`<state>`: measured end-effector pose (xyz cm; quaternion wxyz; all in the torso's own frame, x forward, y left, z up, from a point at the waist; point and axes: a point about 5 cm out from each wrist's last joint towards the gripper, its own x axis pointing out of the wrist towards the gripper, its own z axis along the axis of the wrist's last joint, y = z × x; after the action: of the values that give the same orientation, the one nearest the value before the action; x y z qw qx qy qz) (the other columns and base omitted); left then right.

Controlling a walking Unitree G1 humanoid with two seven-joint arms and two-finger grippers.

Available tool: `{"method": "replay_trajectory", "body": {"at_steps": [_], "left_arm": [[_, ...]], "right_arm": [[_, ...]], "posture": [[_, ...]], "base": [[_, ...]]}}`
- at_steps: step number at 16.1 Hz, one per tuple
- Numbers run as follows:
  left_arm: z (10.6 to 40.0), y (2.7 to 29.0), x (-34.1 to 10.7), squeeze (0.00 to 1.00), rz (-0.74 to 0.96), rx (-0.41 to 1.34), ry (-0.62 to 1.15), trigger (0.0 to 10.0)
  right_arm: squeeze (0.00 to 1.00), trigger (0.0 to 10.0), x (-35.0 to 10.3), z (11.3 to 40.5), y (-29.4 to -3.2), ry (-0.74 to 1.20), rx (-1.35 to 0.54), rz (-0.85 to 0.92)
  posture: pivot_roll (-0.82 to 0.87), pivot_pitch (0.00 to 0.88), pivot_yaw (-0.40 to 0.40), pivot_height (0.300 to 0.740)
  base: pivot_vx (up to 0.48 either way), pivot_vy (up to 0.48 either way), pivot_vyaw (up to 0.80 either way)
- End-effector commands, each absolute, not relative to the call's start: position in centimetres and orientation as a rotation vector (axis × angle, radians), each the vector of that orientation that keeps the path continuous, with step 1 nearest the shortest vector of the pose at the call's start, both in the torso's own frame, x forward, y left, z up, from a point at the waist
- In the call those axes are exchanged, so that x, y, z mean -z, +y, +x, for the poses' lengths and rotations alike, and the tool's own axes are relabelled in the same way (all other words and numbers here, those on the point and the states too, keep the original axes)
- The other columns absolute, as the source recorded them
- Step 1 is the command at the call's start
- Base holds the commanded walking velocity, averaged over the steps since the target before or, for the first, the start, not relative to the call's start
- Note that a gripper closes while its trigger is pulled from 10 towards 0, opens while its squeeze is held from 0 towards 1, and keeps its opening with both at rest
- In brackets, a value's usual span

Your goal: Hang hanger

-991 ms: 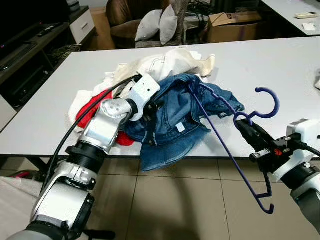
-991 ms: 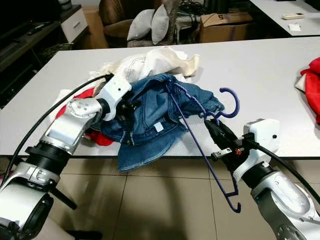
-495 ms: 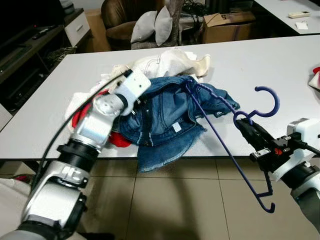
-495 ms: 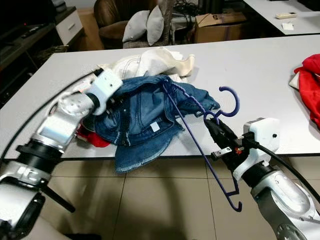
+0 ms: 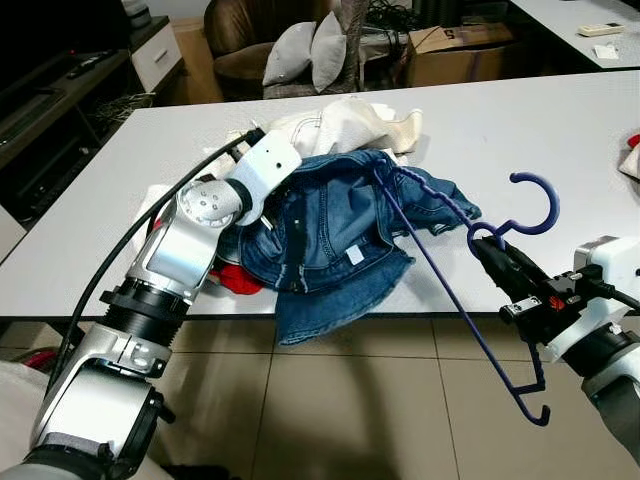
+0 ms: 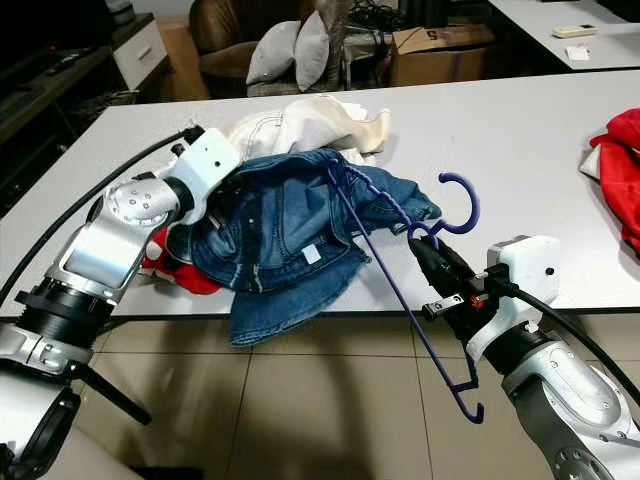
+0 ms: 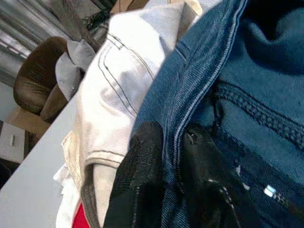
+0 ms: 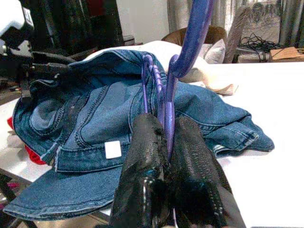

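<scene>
Denim skirt point(image 5: 330, 235) hangs over the white counter point(image 5: 520, 130) edge, its waistband pinched by the left end effector point(image 7: 166, 185). Right end effector point(image 8: 164, 156) clamps the purple hanger point(image 5: 455, 285) neck. One tug could drag the whole clothes pile point(image 5: 320, 135) off.

The far end of the purple hanger point(image 5: 455, 290) is in front of the blue denim garment point(image 5: 330, 245), so this end is not hidden by the cloth. The fingertips of the left pincer point(image 7: 171, 142) are in view, with the denim waistband between them. A red cloth point(image 5: 235, 278) lies under the denim and the left arm, and only a small part shows. On the right, another red cloth point(image 6: 618, 180) on the counter point(image 5: 520, 130) is cut by the picture's edge. A small white object point(image 5: 607, 29) on the far table is too small to tell.
</scene>
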<state>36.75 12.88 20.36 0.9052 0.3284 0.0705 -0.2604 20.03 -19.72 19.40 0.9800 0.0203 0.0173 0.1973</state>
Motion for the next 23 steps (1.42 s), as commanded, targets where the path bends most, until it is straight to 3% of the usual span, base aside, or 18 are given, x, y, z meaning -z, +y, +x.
{"method": "replay_trajectory", "body": {"at_steps": [1, 4, 9, 12, 14, 17, 22, 23], "left_arm": [[36.8, 14.0, -19.7, 0.0, 0.725, 0.5, 0.197, 0.0], [37.0, 14.9, -18.4, 0.0, 0.772, 0.443, 0.283, 0.0], [37.6, 15.4, -19.7, 0.0, 0.809, 0.383, 0.198, 0.0], [36.8, 13.5, -19.9, 0.0, 0.344, 0.503, 0.132, 0.0], [36.5, 13.1, -22.9, 0.0, -0.004, 0.528, -0.075, 0.0], [36.0, 13.9, -24.8, 0.0, -0.118, 0.489, -0.22, 0.0], [34.7, 14.3, -22.0, 0.0, 0.024, 0.487, -0.118, 0.0], [34.5, 14.3, -20.7, 0.0, 0.029, 0.448, -0.038, 8.7]], "right_arm": [[0.0, 10.0, -19.5, 20.1, -19.8, 0.028, -0.391, 0.028], [0.0, 10.0, -19.6, 20.2, -19.8, 0.023, -0.39, 0.026], [0.0, 10.0, -19.7, 20.2, -19.7, 0.017, -0.388, 0.027], [0.0, 10.0, -20.0, 20.1, -19.7, -0.008, -0.399, 0.073], [0.0, 10.0, -22.3, 19.5, -19.4, -0.167, -0.473, 0.237], [0.0, 10.0, -24.2, 19.0, -19.3, -0.283, -0.528, 0.342], [0.0, 10.0, -22.9, 20.3, -20.3, -0.173, -0.412, 0.285], [0.0, 10.0, -22.4, 20.7, -20.2, -0.148, -0.378, 0.271]], "posture": [[-0.15, 0.0, 0.152, 0.74], [-0.16, 0.0, 0.155, 0.74], [-0.16, 0.0, 0.162, 0.74], [-0.16, 0.0, 0.157, 0.74], [-0.16, 0.0, 0.152, 0.74], [-0.17, 0.0, 0.145, 0.74], [-0.15, 0.0, 0.128, 0.74], [-0.15, 0.0, 0.127, 0.74]], "base": [[0.0, 0.0, 0.0], [0.0, 0.0, 0.0], [0.0, 0.0, 0.0], [0.0, 0.0, 0.0], [0.0, 0.0, 0.0], [0.0, 0.0, 0.0], [0.0, 0.0, 0.0], [0.0, 0.0, 0.0]]}}
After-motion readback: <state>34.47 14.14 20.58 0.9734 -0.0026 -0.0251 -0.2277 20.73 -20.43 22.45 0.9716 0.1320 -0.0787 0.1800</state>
